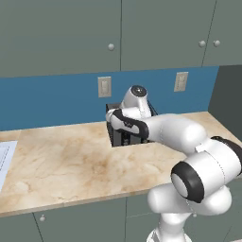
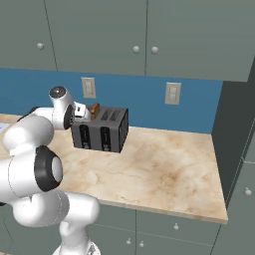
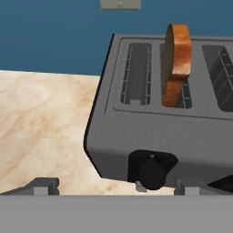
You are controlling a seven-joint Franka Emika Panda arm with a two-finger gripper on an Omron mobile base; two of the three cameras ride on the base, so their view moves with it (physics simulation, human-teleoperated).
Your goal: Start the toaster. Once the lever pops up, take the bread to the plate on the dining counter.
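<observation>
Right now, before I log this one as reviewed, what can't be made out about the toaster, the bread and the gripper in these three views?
- Small dark grey boxy toaster: in the left base view the white arm covers most of it.
- Brown-crusted slice of bread: its lower part is hidden inside the slot, hand view.
- Two-finger gripper: whether it touches the black lever knob cannot be told.
- Toaster's right end: cut off by the hand view's edge.

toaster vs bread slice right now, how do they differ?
Size: the toaster is a wide box; the bread is far smaller. Colour: the toaster is dark grey with black front panels; the bread has a brown crust and orange-tan face. Pose: the toaster sits flat on the marble counter; the bread stands on edge, sticking up out of a top slot. Both are near the blue wall.
</observation>
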